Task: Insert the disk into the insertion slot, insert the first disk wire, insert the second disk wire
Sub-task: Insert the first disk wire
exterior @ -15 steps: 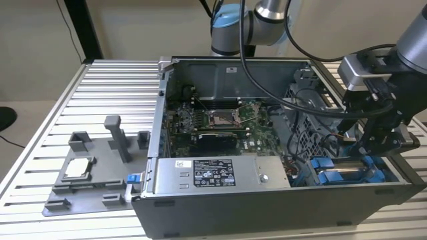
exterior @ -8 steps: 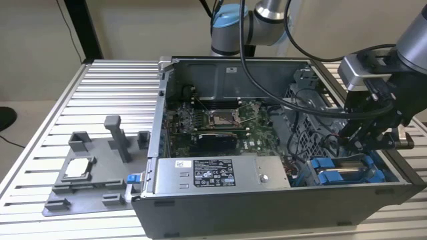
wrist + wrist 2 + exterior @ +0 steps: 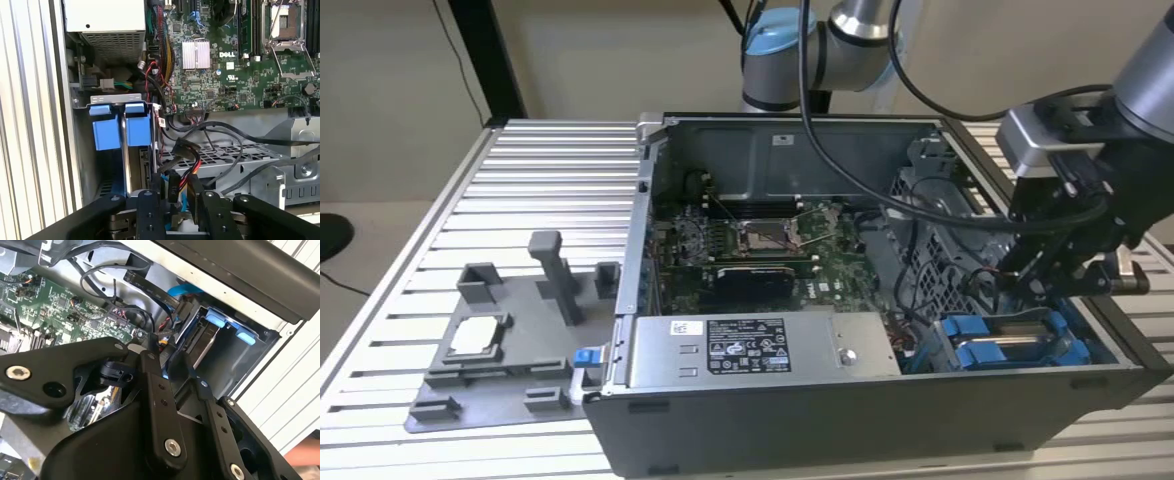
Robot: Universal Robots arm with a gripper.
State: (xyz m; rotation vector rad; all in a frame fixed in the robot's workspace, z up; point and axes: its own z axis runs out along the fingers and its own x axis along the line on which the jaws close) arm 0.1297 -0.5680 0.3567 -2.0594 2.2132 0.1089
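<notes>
The disk (image 3: pixel 1011 334) stands on edge in the insertion slot (image 3: pixel 937 348) at the case's front corner, on the exterior view's right, its silver body between blue carrier pieces. In both wrist views the silver edge of the disk (image 3: pixel 126 167) (image 3: pixel 206 343) shows under the slot's blue tabs (image 3: pixel 120 111) (image 3: pixel 244 336). My gripper (image 3: pixel 1030 285) hangs just above and behind the slot. Two loose wires end beside it: a black connector with red and yellow leads (image 3: pixel 183 148) and a black plug on a blue cable (image 3: pixel 172 183), the former right at my gripper (image 3: pixel 178 200) (image 3: pixel 176 376).
The grey labelled power-supply box (image 3: pixel 761 345) lies along the case front beside the slot. The motherboard (image 3: pixel 761 240) covers the case floor. A perforated grey cage (image 3: pixel 227 152) with black cables over it borders the slot. A grey fixture (image 3: pixel 507 330) sits on the slatted table (image 3: pixel 520 190).
</notes>
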